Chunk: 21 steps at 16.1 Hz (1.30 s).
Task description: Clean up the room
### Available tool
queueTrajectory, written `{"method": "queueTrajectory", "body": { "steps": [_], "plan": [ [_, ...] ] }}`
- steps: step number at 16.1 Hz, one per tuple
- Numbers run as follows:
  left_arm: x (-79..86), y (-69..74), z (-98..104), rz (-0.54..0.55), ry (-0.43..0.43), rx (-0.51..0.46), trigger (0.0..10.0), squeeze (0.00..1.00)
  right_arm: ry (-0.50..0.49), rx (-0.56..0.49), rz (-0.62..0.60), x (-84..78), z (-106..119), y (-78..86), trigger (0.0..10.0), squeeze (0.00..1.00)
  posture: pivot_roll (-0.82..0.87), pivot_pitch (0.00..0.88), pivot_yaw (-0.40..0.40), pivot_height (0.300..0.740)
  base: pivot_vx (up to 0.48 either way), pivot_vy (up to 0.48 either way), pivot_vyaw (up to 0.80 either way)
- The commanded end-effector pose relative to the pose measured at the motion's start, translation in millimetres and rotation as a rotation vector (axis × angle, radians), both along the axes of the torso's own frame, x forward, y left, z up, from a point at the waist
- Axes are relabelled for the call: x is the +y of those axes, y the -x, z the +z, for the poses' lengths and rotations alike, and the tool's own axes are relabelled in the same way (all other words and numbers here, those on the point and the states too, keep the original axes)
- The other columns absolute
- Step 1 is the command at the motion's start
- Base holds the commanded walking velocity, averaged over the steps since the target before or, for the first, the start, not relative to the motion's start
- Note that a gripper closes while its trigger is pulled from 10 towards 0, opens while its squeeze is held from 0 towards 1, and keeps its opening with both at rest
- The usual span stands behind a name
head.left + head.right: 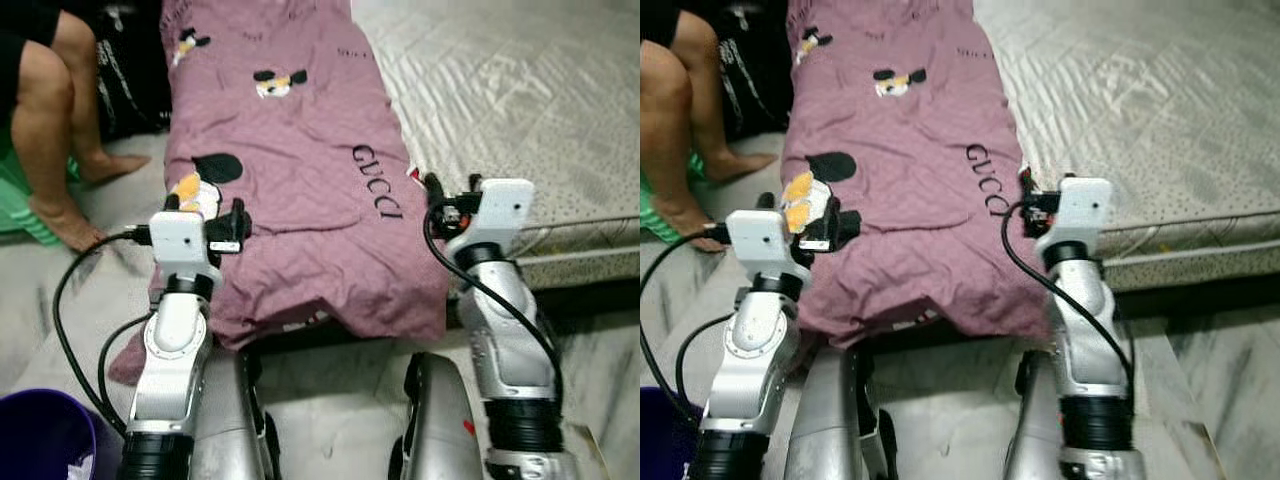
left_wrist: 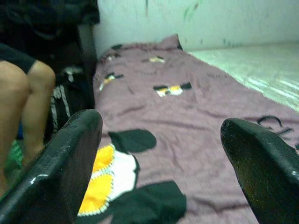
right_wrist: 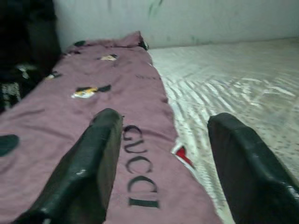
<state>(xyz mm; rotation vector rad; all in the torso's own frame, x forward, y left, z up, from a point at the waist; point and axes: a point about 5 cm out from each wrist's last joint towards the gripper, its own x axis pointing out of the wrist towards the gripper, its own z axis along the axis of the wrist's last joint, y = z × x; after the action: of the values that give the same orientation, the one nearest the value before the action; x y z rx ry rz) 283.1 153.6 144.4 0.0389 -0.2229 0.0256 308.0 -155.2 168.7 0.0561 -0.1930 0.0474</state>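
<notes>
A mauve blanket [image 1: 300, 180] with cartoon patches and black lettering lies along the left side of the bed and hangs over its near edge. My left gripper [image 1: 205, 208] hovers open over the blanket's left near part, beside a yellow, white and black patch [image 2: 110, 175]. In the left wrist view its fingers [image 2: 60, 163] stand wide apart with nothing between them. My right gripper [image 1: 453, 185] is open above the blanket's right edge, next to the lettering [image 3: 138, 179] and a small red tag [image 3: 183, 155]. Nothing is held.
The bare patterned mattress [image 1: 520, 100] takes up the right. A seated person's bare legs [image 1: 45, 130] are at the left by a green stool [image 1: 15, 200] and a black bag [image 1: 130, 70]. A purple bucket [image 1: 45, 435] stands at my lower left on the marble floor [image 1: 330, 400].
</notes>
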Motion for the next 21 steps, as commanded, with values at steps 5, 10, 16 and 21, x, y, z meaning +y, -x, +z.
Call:
{"method": "queueTrajectory", "body": {
  "steps": [5, 10, 16, 21],
  "plan": [
    [11.2, 3.6, -8, 0.048, -0.006, 0.010, 10.0, 0.00, -0.093, -0.007, 0.076, 16.2, -4, 6.7, 10.0, 0.00, -0.05, 0.017, 0.062, 0.532, 0.000, 0.000, 0.00],
    [9.6, -0.8, -6, 0.052, 0.000, -0.004, 10.0, 0.00, -0.093, -0.060, 0.121, 21.4, 6, 0.2, 10.0, 0.00, -0.04, 0.000, 0.040, 0.567, 0.000, 0.000, 0.00],
    [8.6, 1.4, -10, 0.049, 0.004, 0.006, 10.0, 0.00, -0.101, -0.059, 0.108, 19.5, 5, -0.7, 10.0, 0.00, -0.04, 0.000, 0.047, 0.647, 0.000, 0.000, 0.00],
    [8.8, -4.9, -6, 0.046, 0.001, -0.012, 10.0, 0.00, -0.088, -0.071, 0.112, 20.3, 8, -7.2, 10.0, 0.00, -0.05, 0.000, 0.045, 0.717, 0.000, 0.000, 0.00]
  ]
}}
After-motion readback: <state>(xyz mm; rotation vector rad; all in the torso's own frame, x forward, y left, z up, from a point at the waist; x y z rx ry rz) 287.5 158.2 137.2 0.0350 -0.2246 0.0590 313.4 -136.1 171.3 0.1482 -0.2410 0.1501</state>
